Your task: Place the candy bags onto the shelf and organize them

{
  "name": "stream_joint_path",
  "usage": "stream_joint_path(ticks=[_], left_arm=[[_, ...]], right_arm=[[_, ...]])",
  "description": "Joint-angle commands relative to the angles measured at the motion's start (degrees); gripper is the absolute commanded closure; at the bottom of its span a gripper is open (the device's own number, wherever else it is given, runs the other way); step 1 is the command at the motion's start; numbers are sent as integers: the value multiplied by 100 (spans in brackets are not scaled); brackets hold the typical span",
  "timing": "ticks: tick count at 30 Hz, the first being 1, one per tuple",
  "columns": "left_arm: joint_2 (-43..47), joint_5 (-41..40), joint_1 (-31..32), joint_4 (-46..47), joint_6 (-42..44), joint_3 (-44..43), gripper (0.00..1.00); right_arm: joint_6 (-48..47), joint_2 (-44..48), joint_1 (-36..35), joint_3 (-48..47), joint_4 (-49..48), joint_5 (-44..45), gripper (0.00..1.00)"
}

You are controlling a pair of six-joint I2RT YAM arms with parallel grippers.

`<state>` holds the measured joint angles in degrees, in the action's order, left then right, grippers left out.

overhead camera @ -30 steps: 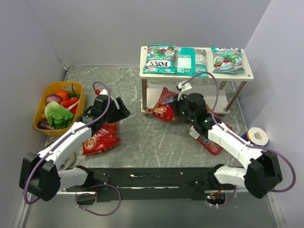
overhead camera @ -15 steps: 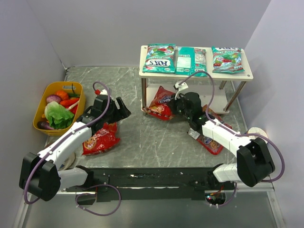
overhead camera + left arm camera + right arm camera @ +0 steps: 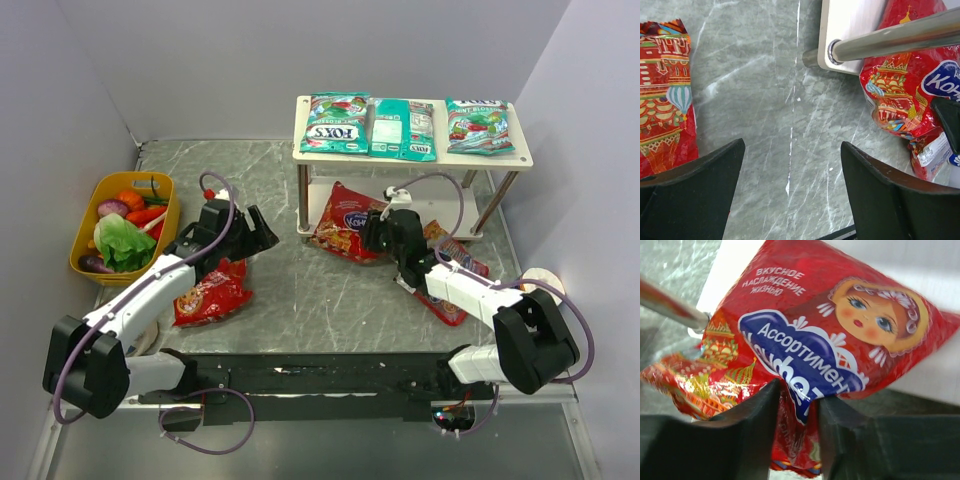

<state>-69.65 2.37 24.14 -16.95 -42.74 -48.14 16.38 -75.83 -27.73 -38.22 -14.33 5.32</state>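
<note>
Three teal candy bags (image 3: 335,123) (image 3: 402,128) (image 3: 478,125) lie in a row on the top board of the shelf (image 3: 415,159). A red candy bag (image 3: 347,220) (image 3: 840,325) lies partly on the lower board (image 3: 735,267), its near end off the edge. My right gripper (image 3: 372,232) (image 3: 797,390) is open, with that bag's near fold loose between its fingers. Another red bag (image 3: 212,293) (image 3: 665,100) lies on the table by my left gripper (image 3: 262,232) (image 3: 792,145), which is open over bare table. A third red bag (image 3: 450,300) lies under the right arm.
A yellow tub (image 3: 168,222) of toy vegetables stands at the left wall. A roll of tape (image 3: 543,288) sits at the right edge. The shelf's metal leg (image 3: 890,40) crosses the left wrist view, close to the left gripper.
My right gripper moved down, bringing the red bag flatter onto the lower board, and its jaws have parted. The left arm has barely moved.
</note>
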Motion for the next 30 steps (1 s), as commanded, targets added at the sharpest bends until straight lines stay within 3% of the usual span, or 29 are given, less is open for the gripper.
stream_joint_path(ticks=[1, 7, 10, 20, 30], left_arm=[[-75, 211, 20, 306, -76, -90, 16], [-207, 404, 20, 420, -59, -134, 14], [-295, 510, 20, 482, -68, -152, 14], [-409, 624, 20, 491, -68, -240, 13], [-365, 615, 20, 429, -59, -231, 13]], right_arm=[[716, 77, 57, -19, 175, 575, 47], [2006, 455, 48, -28, 983, 584, 22], [2473, 719, 48, 69, 1185, 601, 18], [3801, 588, 57, 60, 1459, 584, 16], [3890, 368, 680, 43, 1073, 681, 18]])
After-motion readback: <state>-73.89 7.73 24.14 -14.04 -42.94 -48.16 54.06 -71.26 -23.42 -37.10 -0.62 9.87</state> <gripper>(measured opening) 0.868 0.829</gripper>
